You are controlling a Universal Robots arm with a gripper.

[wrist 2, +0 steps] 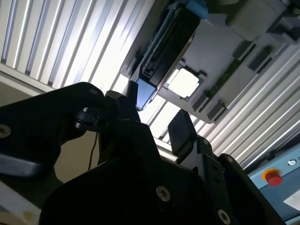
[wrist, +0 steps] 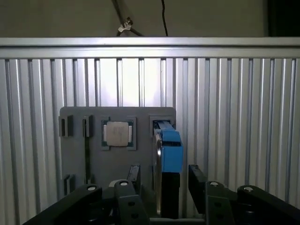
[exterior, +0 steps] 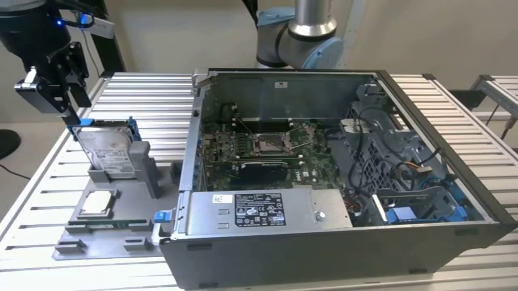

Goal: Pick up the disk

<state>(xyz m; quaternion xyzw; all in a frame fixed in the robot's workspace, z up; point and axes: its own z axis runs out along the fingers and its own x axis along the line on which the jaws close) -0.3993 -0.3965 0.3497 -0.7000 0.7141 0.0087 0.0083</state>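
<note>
Slatted aluminium counter, with an open computer case taking up its middle. A grey fixture plate lay flat on the slats beside the case, toward the counter's edge at the exterior view's left. The disk stood on edge in a grey upright holder on that plate, its label face showing in the exterior view, with its blue bracket running along the top and one side. A small square silver chip sat in its own pocket on the same plate, just beside the disk and apart from it. The gripper hung just above the disk's upper edge, tilted, on the side away from the case. In the first wrist view the gripper looked straight down the disk, seen edge-on, bracket uppermost; the jaws were spread, one finger to each side of the thin edge, a gap showing on both sides and no contact seen. Chip and plate lay beyond. The second wrist view gave the gripper from behind, jaws apart likewise, with the disk dark against the bright slats and the chip close by. The arm rose behind the case's far wall.
</note>
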